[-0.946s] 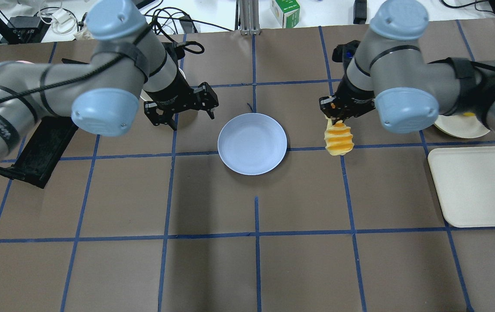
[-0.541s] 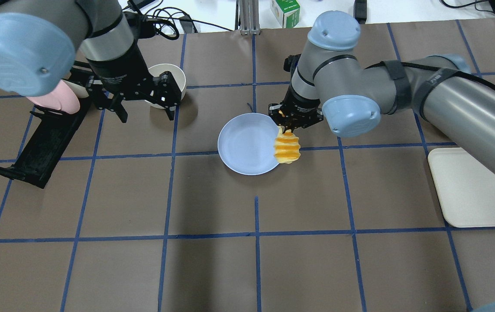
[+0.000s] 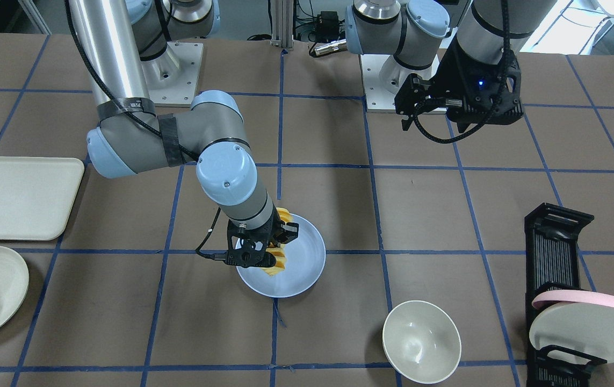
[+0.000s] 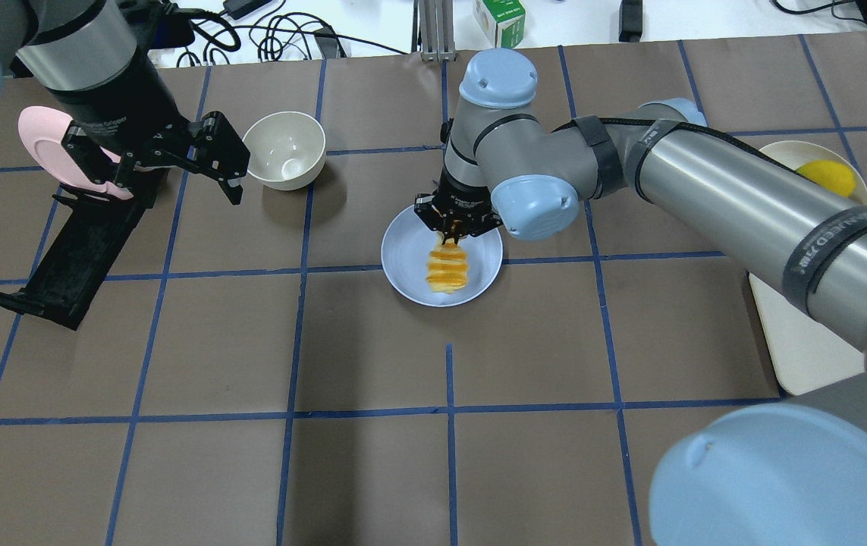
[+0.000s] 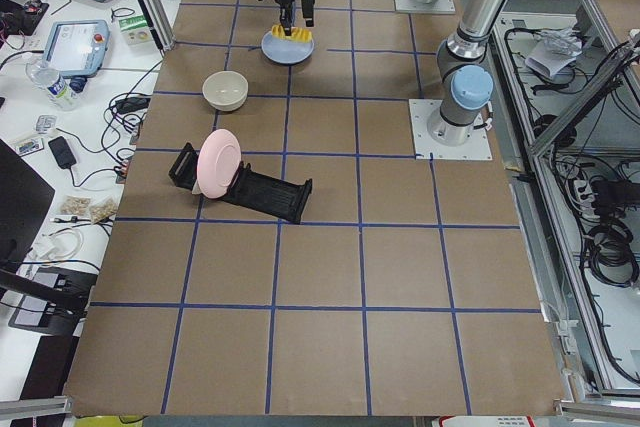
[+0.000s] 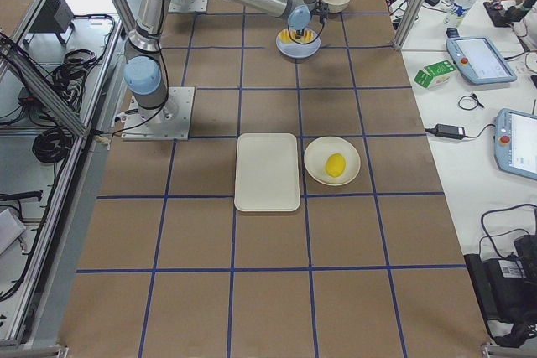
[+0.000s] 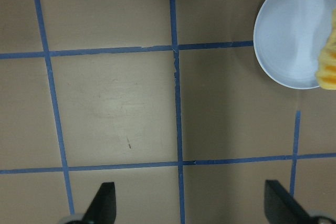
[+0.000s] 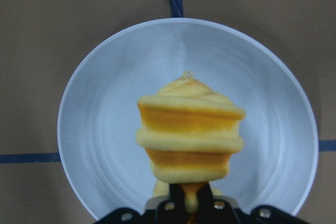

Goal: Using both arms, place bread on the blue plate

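The bread (image 4: 447, 267), a ridged yellow-orange loaf, hangs over the middle of the pale blue plate (image 4: 403, 258). My right gripper (image 4: 450, 236) is shut on the loaf's far end. In the right wrist view the bread (image 8: 190, 135) sticks out from the shut jaws above the plate (image 8: 100, 129). I cannot tell whether the loaf touches the plate. The front view shows the gripper (image 3: 264, 252) low over the plate (image 3: 307, 258). My left gripper (image 4: 175, 178) is open and empty, up by the bowl, well left of the plate. Its wrist view shows its fingertips (image 7: 105, 203) spread wide.
A cream-white bowl (image 4: 284, 152) stands left of the blue plate. A pink-rimmed plate (image 3: 586, 322) stands in a black rack (image 4: 69, 258) at the far left. A cream tray (image 3: 16, 196) and a cream plate with a yellow fruit (image 4: 827, 176) are on the right.
My right arm has carried the bread leftward from beside the plate to over its middle. My left arm has drawn back to the left, past the bowl, still open.
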Robot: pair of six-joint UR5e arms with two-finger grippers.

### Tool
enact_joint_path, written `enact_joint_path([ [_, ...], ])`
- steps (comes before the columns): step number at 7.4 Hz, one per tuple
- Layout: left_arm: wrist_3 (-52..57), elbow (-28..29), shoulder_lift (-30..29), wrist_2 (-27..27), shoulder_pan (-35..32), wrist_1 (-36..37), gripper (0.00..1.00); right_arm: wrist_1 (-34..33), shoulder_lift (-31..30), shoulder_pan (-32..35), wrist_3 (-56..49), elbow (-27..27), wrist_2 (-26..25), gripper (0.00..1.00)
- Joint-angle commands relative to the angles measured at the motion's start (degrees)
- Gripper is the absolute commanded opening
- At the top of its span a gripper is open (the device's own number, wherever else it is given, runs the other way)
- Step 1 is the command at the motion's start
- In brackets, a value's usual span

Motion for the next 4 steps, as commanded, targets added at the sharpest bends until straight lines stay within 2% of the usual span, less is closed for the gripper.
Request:
enact_joint_path([
  [1, -1.24, -0.77, 0.83, 0.06, 0.07, 0.06, 1.0, -0.77, 2.38, 0.38, -0.32, -0.09, 0.11, 1.0],
  [3, -0.89, -1.12, 0.92, 0.06, 0.16, 0.15, 1.0, -0.5, 2.66, 0.38, -1.37, -1.32, -0.15, 1.0],
  [4, -1.32, -1.3, 0.92, -0.12, 0.07, 0.15, 1.0, 0.98, 1.7, -1.01, -3.73, -3.94, -1.29, 1.0],
])
